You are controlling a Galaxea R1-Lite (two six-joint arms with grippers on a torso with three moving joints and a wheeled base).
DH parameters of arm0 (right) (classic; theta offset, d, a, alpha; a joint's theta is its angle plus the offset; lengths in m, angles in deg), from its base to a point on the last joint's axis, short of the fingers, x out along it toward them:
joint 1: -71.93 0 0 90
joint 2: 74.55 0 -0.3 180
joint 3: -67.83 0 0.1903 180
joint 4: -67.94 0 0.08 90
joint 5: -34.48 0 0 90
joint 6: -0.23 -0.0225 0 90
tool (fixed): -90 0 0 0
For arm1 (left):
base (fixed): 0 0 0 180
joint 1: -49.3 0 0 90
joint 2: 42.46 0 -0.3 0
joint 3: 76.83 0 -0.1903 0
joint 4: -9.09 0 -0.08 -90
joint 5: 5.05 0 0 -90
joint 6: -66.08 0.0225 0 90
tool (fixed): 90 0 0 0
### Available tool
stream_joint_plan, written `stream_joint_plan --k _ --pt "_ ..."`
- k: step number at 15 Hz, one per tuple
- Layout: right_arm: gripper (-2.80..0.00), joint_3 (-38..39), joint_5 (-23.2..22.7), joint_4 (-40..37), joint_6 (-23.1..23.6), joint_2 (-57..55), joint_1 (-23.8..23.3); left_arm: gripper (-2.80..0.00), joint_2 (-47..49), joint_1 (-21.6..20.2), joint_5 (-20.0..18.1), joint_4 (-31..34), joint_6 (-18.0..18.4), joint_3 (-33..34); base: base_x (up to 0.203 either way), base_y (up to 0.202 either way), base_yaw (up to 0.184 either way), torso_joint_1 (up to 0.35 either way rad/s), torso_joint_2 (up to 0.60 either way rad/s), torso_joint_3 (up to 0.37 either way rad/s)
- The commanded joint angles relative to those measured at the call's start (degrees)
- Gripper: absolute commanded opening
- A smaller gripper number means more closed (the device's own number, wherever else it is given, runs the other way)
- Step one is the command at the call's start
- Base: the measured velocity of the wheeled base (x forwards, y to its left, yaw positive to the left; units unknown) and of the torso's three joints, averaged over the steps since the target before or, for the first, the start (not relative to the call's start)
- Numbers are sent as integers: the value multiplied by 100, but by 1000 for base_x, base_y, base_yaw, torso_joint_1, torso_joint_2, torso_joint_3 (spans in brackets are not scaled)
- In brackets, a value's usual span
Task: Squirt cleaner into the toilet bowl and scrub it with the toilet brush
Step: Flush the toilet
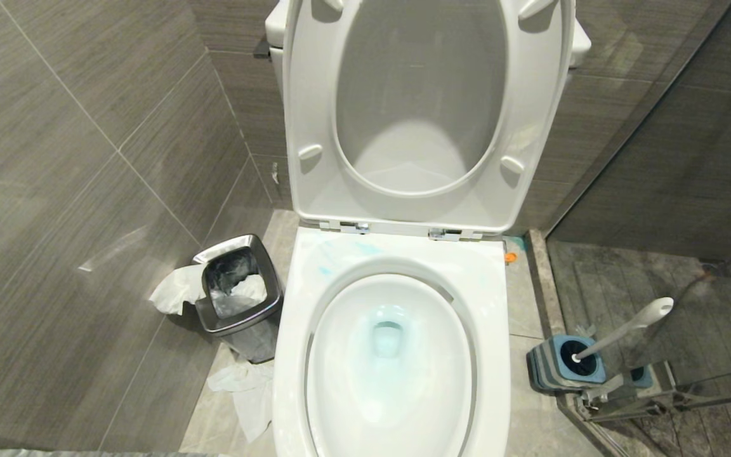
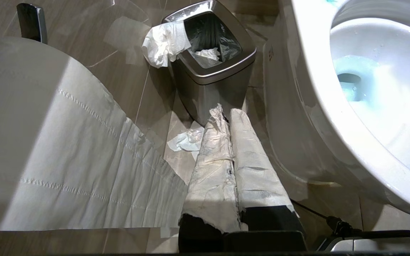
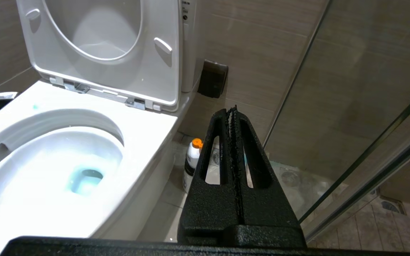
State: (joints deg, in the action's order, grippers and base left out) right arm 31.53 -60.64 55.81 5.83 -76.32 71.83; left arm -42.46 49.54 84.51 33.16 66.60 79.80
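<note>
Toilet bowl (image 1: pixel 391 355) centre, lid up, cleaner (image 1: pixel 386 327) tinting water blue. Toilet brush (image 1: pixel 625 327) in holder (image 1: pixel 565 363) on floor to bowl's right, well apart from both grippers. Right gripper (image 3: pixel 234 110) clenched, empty, beside bowl. Left gripper (image 2: pixel 226 115) clenched, paper-wrapped, near waste bin (image 2: pixel 214 67).

Glossy white ceramic toilet bowl (image 1: pixel 289 355), brushed steel-rimmed waste bin (image 1: pixel 238 320), matt grey wall tiles (image 1: pixel 54 190).

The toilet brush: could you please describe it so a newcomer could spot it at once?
Start at the toilet bowl, then look to the floor on the robot's right by the glass partition. The toilet brush stands there tilted in a squat blue-and-grey holder; nothing else there has its long, slim, pale-grey handle.
</note>
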Motion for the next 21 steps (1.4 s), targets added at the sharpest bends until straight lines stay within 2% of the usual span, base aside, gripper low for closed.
stream_joint_plan --k 1,6,9,14,18,21 --pt "-280 139 17 14 3 176 1 -280 0 2 0 0 0 9 0 0 0 0 0 0" --pt "-280 707 73 247 3 177 1 -280 0 2 0 0 0 9 0 0 0 0 0 0" --pt "-280 1282 96 720 24 177 1 -280 0 2 0 0 0 9 0 0 0 0 0 0" --pt "-280 1294 112 -329 20 177 1 -280 0 2 0 0 0 9 0 0 0 0 0 0" --pt "-280 1294 363 -902 152 177 1 -280 0 2 0 0 0 9 0 0 0 0 0 0" --pt "-280 1290 388 -1139 -125 177 1 -280 0 2 0 0 0 9 0 0 0 0 0 0"
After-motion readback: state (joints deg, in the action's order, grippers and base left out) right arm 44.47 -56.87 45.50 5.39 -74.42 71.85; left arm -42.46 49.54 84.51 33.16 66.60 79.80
